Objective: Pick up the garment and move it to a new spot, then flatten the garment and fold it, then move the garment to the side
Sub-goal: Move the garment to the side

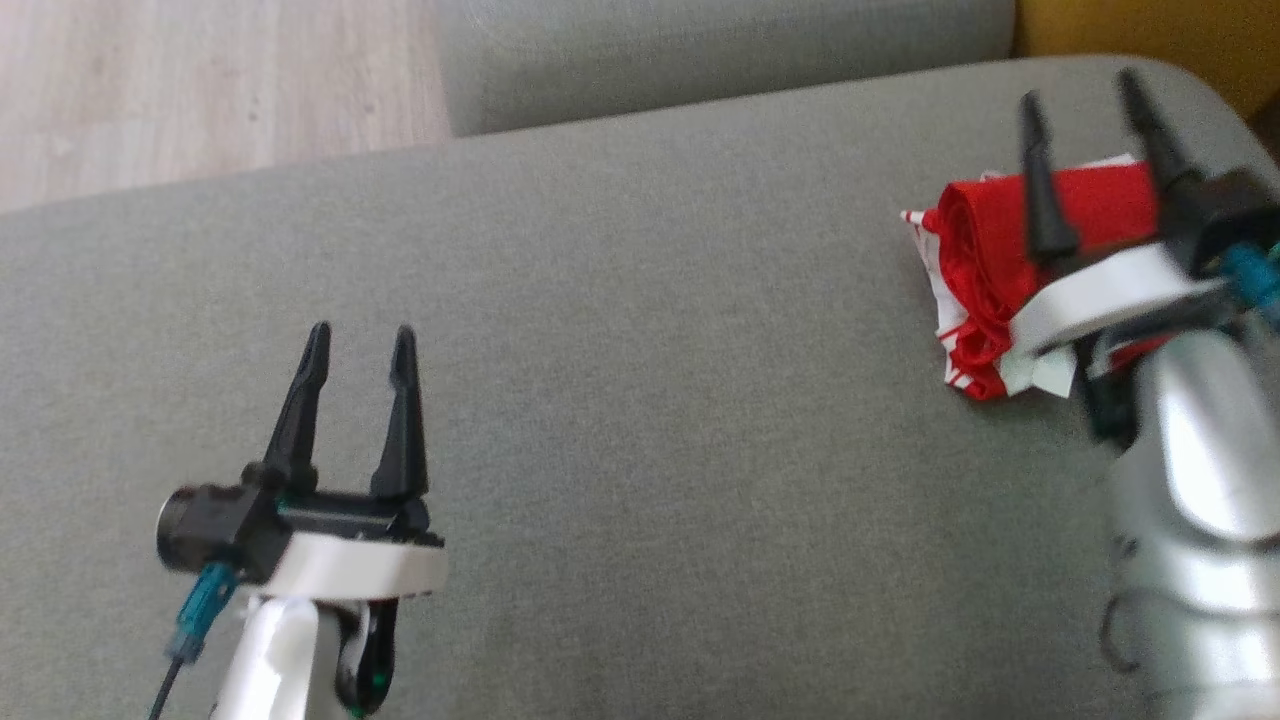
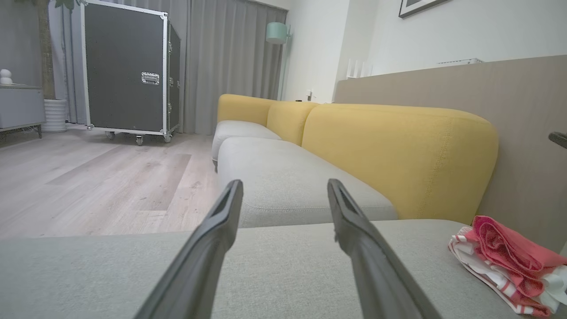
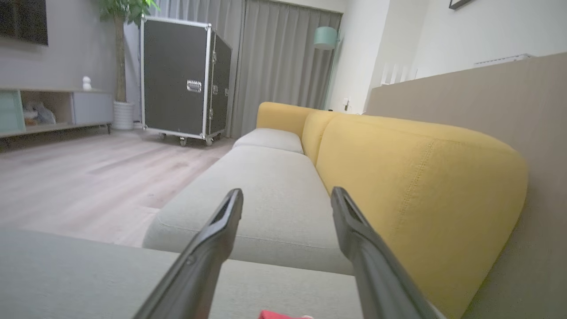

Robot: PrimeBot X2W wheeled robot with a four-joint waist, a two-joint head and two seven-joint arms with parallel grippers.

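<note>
Toward 3 o'clock in the head view, the garment (image 1: pixel 985 290) lies on the grey sofa seat (image 1: pixel 640 300), close to the cushion's far right corner; the right gripper (image 1: pixel 1080 90) stands over it with its two dark fingers spread wide and nothing between them, their tips pointing to 12 o'clock past the cloth's far edge; whether the fingers touch the fabric cannot be told. From the right wrist view, a small scrap of red shows at 6 o'clock, low between the fingers' bases. The left gripper (image 1: pixel 361 332) hovers at 7 o'clock over bare cushion, jaws likewise wide and empty, well apart from the garment, which lies toward 2 o'clock from it; in the left wrist view the cloth sits at 4 o'clock, beside the yellow backrest (image 2: pixel 398 155). The garment is a compact folded bundle; bright red cloth rolls over the top, and white layers with thin red stripes show along its left and near edges.
</note>
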